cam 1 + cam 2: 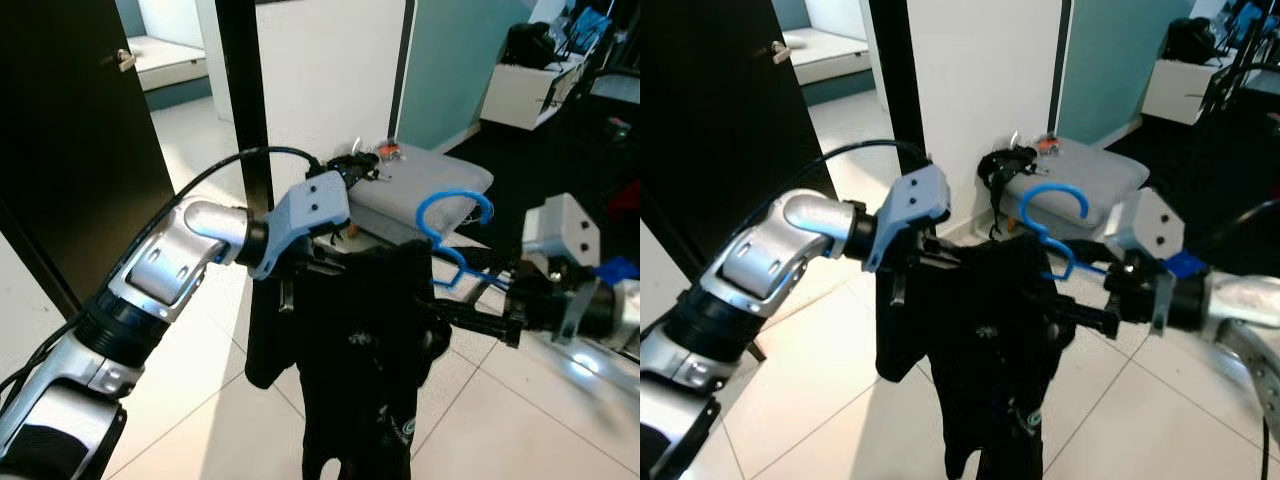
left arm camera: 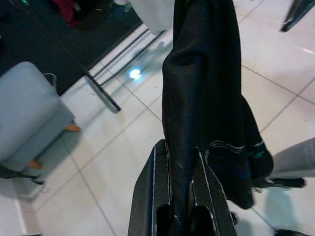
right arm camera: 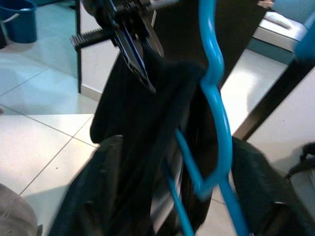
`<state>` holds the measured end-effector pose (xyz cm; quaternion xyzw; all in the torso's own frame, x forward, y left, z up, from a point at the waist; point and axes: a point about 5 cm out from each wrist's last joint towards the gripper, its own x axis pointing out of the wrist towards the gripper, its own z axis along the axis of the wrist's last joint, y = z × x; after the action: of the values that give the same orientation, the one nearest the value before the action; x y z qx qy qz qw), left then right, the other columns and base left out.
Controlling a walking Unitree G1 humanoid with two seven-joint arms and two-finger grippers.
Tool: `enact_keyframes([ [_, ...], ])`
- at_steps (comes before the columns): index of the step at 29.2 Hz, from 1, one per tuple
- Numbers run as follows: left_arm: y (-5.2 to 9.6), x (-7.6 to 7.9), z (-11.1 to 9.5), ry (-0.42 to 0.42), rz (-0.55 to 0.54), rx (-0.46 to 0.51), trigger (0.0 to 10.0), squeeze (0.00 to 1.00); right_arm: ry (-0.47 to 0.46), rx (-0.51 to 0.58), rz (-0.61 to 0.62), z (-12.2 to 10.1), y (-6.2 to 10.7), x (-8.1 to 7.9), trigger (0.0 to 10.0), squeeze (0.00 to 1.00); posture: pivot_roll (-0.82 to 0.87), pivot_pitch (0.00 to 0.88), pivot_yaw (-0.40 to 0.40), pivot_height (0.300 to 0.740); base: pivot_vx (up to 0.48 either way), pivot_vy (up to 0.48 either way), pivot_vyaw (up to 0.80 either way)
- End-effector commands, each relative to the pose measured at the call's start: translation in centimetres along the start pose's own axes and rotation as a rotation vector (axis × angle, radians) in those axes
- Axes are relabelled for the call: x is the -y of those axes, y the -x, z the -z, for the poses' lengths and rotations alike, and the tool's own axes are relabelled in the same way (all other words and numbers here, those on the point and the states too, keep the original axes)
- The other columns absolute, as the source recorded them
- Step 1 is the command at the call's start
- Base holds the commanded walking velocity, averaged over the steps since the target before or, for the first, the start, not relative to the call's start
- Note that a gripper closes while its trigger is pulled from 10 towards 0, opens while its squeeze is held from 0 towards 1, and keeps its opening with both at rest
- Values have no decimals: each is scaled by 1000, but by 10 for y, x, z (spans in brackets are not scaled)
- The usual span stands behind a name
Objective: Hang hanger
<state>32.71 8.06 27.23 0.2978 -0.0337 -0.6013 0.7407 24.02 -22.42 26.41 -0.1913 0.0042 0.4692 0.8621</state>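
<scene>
The left gripper (image 2: 179, 196) was closed tight on a black garment (image 1: 365, 350), pinching a fold of the cloth between its two fingers. The garment hung down over the tiled floor (image 1: 220, 400), draped on a blue hanger (image 1: 450, 225) whose hook stuck up above the cloth. The right gripper (image 1: 470, 315) reached in from the other side and seemed to hold the hanger, its fingers in plain view beside the cloth. A grey cushioned stool (image 1: 430, 180) stood behind, next to a white wall (image 1: 330, 70).

Bright daylight glares off the pale floor tiles (image 1: 520, 400), while the right wrist view is softly blurred.
</scene>
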Motion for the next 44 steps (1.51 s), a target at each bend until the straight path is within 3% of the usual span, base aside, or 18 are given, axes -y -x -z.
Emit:
enact_keyframes([
  [1,16,-13,-4,-37,-73,14,0,0,-10,-18,44,2,12,6,10000,1000,93,0,39,740,0,0,0],
  [8,38,-25,3,-102,-116,-32,0,0,-35,-101,252,10,69,21,10000,1000,82,0,40,740,0,0,0],
  [12,46,-31,3,-146,-134,-36,0,0,-104,-55,337,13,94,19,10000,1000,77,0,40,740,0,0,0],
  [13,46,-31,3,-146,-134,-36,0,0,-104,-55,337,13,94,19,10000,1000,77,0,40,740,0,0,0],
  [15,46,-33,-4,-166,-143,16,0,0,-253,-22,278,39,92,-4,10000,1000,77,0,41,740,0,0,0],
  [16,46,-33,-4,-166,-143,16,0,0,-253,-22,278,39,92,-4,10000,1000,77,0,41,740,0,0,0],
  [18,44,-33,-12,-189,-140,68,0,0,-363,-18,243,62,85,-22,10000,1000,79,0,40,740,0,0,0],
  [20,43,-32,-17,-202,-135,106,0,0,-410,-20,247,73,77,-27,10000,1000,82,0,39,740,0,0,0],
  [21,42,-31,-22,-212,-131,137,0,0,-453,-6,249,82,69,-31,10000,114,88,0,40,740,0,0,0],
  [23,41,-31,-25,-220,-128,158,0,0,-482,5,248,87,64,-34,10000,114,91,0,39,740,0,0,0],
  [24,40,-31,-28,-225,-126,179,0,0,-506,24,260,90,58,-34,10000,0,95,0,38,740,0,0,0],
  [26,39,-31,-31,-234,-124,200,0,0,-528,62,290,92,54,-30,10000,0,96,0,38,740,0,0,0],
  [27,39,-31,-34,-241,-124,220,1686,0,-551,117,336,92,49,-22,10000,0,96,0,38,740,0,0,0],
  [28,39,-31,-36,-246,-125,233,1686,0,-568,154,365,92,46,-17,10000,0,96,0,38,740,0,0,0],
  [29,39,-31,-37,-248,-125,239,10000,0,-578,176,381,91,45,-14,10000,0,96,0,38,740,0,0,0],
  [33,38,-31,-38,-253,-122,242,10000,0,-593,209,405,90,42,-9,10000,0,96,0,36,740,0,0,0],
  [37,35,-28,-37,-265,-103,249,10000,0,-667,361,415,78,30,0,10000,0,94,0,34,740,0,0,0],
  [44,30,-25,-39,-262,-96,271,10000,0,-685,332,315,74,12,-11,10000,0,95,0,30,740,0,0,0],
])
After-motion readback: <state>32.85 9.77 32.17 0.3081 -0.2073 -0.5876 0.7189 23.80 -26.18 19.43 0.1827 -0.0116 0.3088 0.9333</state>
